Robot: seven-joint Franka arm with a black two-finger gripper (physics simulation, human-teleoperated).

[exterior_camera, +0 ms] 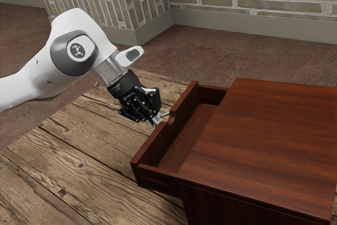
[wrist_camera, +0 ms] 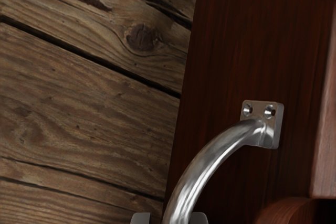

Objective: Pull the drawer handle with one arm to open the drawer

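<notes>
Left of centre in the exterior view, the white arm (exterior_camera: 73, 56) is reaching down from the upper left, and its black gripper (exterior_camera: 156, 117) is pressing against the front of the drawer (exterior_camera: 163, 136). The drawer handle (exterior_camera: 165, 114) is showing as a small silver glint right at the fingertips, on the outer face of the front panel. The gripper is clenching that handle. The drawer is standing well out of the dark red cabinet (exterior_camera: 263, 140), which is taking up the right and lower right of the frame, and its hollow inside is lying open to view. Weathered table planks (exterior_camera: 79, 156) are spreading across the lower left.

Close against the hand in the wrist view, the drawer handle (wrist_camera: 210, 166) is curving as a polished steel bow from a square plate (wrist_camera: 262, 116) with two screw holes. The plate is sitting flat on the reddish-brown drawer front. Two grey pads (wrist_camera: 140, 217) are flanking the bow's near end, one on each side. Knotted planks are running beside the panel.
</notes>
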